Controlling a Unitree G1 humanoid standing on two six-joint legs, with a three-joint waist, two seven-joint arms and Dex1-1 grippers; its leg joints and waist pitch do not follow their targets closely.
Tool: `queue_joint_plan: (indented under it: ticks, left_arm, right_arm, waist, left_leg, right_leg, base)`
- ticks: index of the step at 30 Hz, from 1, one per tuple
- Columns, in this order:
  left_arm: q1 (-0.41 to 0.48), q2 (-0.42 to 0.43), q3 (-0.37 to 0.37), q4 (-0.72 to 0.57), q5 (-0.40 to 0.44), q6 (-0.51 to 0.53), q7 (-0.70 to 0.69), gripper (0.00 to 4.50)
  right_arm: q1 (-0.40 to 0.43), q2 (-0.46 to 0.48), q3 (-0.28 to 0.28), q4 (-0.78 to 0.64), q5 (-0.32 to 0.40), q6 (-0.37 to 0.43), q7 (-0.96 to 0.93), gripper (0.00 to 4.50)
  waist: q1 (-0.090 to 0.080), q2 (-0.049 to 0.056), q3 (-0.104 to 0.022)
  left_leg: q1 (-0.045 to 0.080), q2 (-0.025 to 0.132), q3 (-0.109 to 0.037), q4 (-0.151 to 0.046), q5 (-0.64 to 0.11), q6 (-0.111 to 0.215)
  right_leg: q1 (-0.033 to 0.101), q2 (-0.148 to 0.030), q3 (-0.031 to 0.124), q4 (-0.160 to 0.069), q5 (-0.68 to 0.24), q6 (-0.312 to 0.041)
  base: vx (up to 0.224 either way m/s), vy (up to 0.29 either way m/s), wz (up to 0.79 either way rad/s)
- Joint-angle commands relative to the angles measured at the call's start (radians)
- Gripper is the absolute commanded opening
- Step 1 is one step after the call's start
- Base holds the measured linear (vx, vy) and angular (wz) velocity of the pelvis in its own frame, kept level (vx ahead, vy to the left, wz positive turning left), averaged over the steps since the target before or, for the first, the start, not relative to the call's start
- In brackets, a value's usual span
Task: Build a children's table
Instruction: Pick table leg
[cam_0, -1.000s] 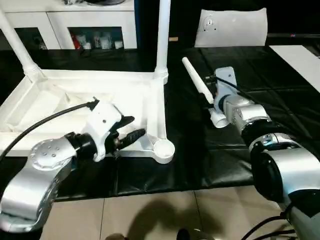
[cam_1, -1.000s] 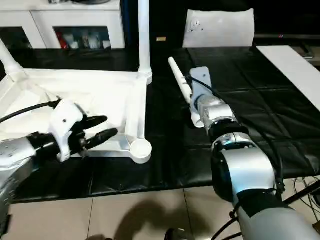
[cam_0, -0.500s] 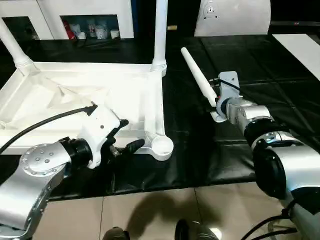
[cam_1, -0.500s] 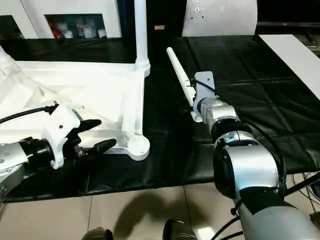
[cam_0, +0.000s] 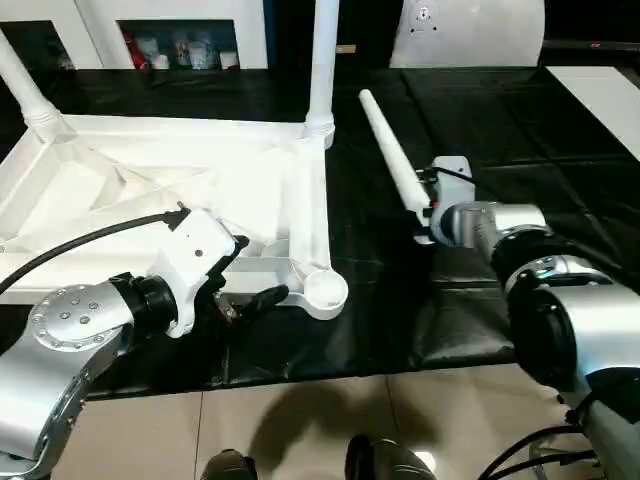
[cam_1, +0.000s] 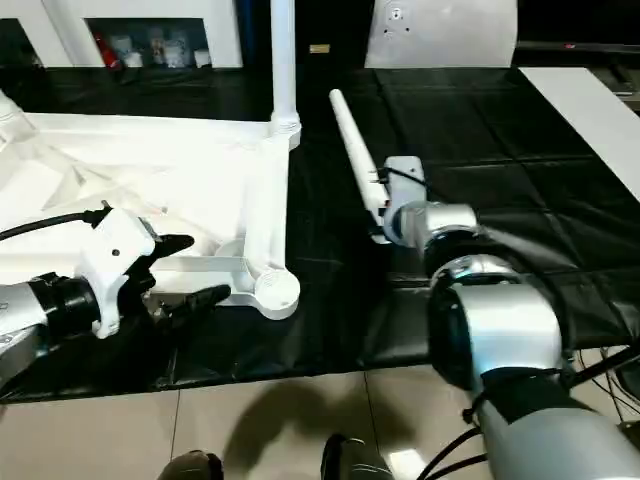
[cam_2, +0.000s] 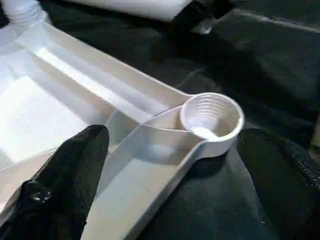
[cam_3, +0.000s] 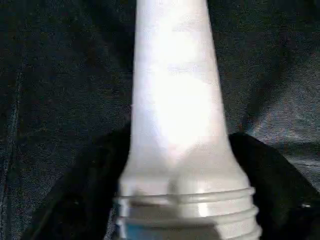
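Nearest, at seven o'clock, the left claw (cam_0: 246, 272) gapes wide beside the upturned table top (cam_0: 150, 190), at its empty corner socket (cam_2: 211, 117). At two o'clock, the right claw (cam_3: 175, 165) straddles a loose leg (cam_0: 392, 165) lying on the black worktop (cam_0: 560, 180); whether it grips it, I cannot tell. Two legs stand in the far sockets.

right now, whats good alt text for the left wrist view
A round threaded corner socket of the upturned white table top sits empty, framed by the two black fingers of the left end effector, which stand wide apart on either side of the table's corner. Black cloth lies beyond.
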Motion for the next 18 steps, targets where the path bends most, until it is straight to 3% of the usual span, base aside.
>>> queue_joint_plan:
  ticks: [1,5,18]
  left_arm:
    - [-0.005,0.010,-0.009,-0.025,-0.019,0.015,-0.015,4.50]
    - [-0.010,0.014,-0.022,-0.034,-0.040,0.017,-0.024,4.50]
    - [-0.037,0.027,-0.035,0.004,-0.050,-0.004,-0.020,4.50]
  right_arm:
    - [-0.008,-0.003,0.004,0.010,-0.014,0.023,0.006,3.27]
    - [-0.005,-0.008,0.004,0.008,-0.017,0.029,0.014,2.84]
    - [0.012,-0.003,-0.014,0.006,-0.020,0.023,0.015,2.78]
  waist:
    - [0.004,0.005,-0.073]
    - [0.004,-0.002,-0.077]
    - [0.008,-0.004,-0.085]
  left_leg:
    - [-0.008,-0.005,0.017,-0.063,-0.098,0.056]
    - [-0.008,-0.005,0.018,-0.061,-0.101,0.051]
    - [-0.010,-0.007,0.017,-0.056,-0.112,0.035]
  right_leg:
    - [0.085,-0.046,0.063,-0.046,-0.252,-0.205]
    - [0.087,-0.047,0.063,-0.046,-0.270,-0.195]
    - [0.087,-0.046,0.061,-0.047,-0.321,-0.162]
  base:
    - [0.000,0.000,0.00]
    - [0.000,0.000,0.00]
    - [0.000,0.000,0.00]
